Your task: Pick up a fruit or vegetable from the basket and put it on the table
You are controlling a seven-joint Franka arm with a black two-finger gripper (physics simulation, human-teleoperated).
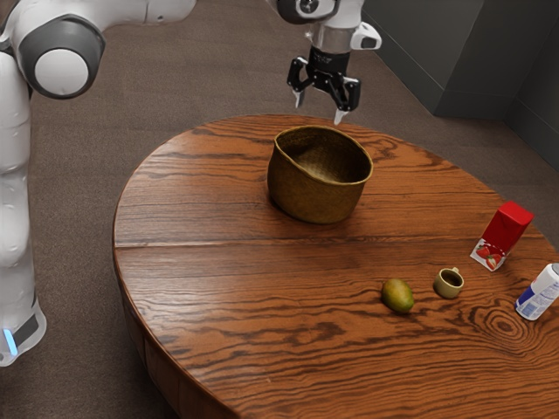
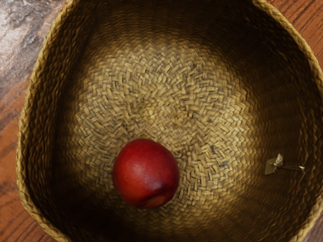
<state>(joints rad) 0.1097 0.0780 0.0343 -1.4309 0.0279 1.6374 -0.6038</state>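
Exterior view: gripper [image 1: 320, 107] jaws spread, nothing between, held above the basket [image 1: 316, 194], likely so they can drop straight in. Below them, red fruit [image 2: 146, 173] lies inside on the bottom, reachable only from above; green-yellow fruit [image 1: 397, 296] sits well apart from jaws on the table [image 1: 218, 305], probably not the target.

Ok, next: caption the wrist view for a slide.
A round red fruit lies inside the woven basket on the wooden table.

Picture edges cut off the arm [image 1: 59, 70], table [image 1: 253, 340] and white-and-blue can [image 1: 538, 291].
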